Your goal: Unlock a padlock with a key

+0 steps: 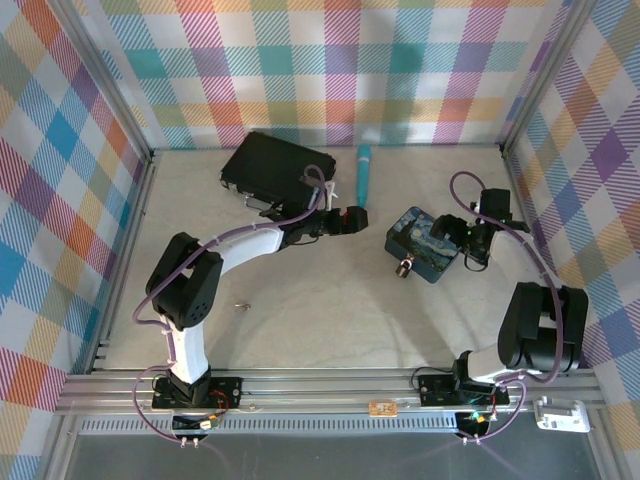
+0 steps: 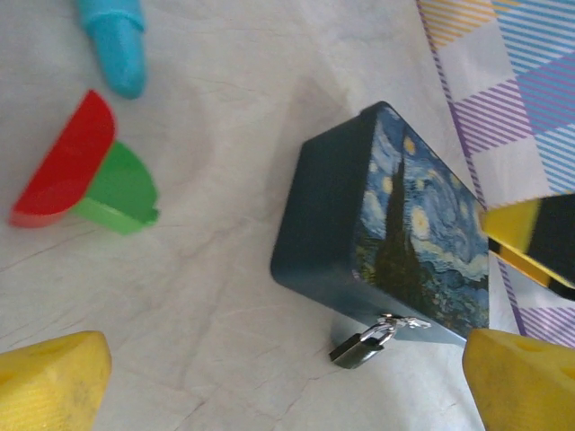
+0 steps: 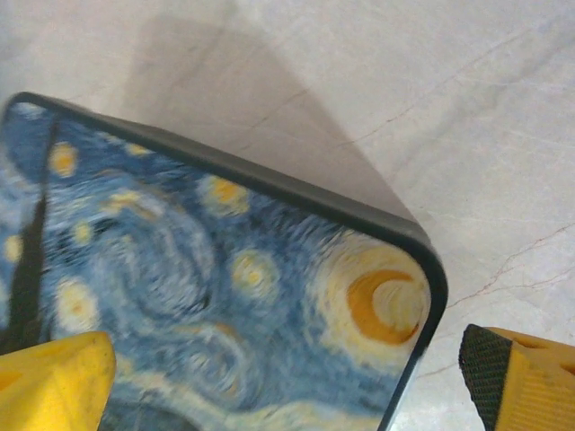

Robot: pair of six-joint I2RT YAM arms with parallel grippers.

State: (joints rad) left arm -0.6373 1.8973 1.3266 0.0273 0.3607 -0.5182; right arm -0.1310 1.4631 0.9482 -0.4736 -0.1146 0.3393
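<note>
From above, the small thin silvery key point(image 1: 240, 306) lies alone on the pale desk point(image 1: 300, 330) near the left arm's base. It is well apart from the tiny dark padlock point(image 1: 405, 267) at the middle of the near-left side of the blue-and-yellow starry-night box point(image 1: 425, 245), with open desk between them. A black rectangular case point(image 1: 275, 165) and a blue pen point(image 1: 362, 170) sit towards the far edge. The left end effector point(image 1: 352, 218) hovers just left of the box, and the right end effector point(image 1: 462, 235) is over it.

At the left wrist, yellow fingertips point(image 2: 49, 382) stand wide apart, holding nothing. The padlock hangs by its silvery shackle from the closed box. A red half-disc point(image 2: 67, 166) touches a green block point(image 2: 117, 189).

At the right wrist, fingertips point(image 3: 54, 382) spread wide by the lid's moon corner, gripping nothing.
</note>
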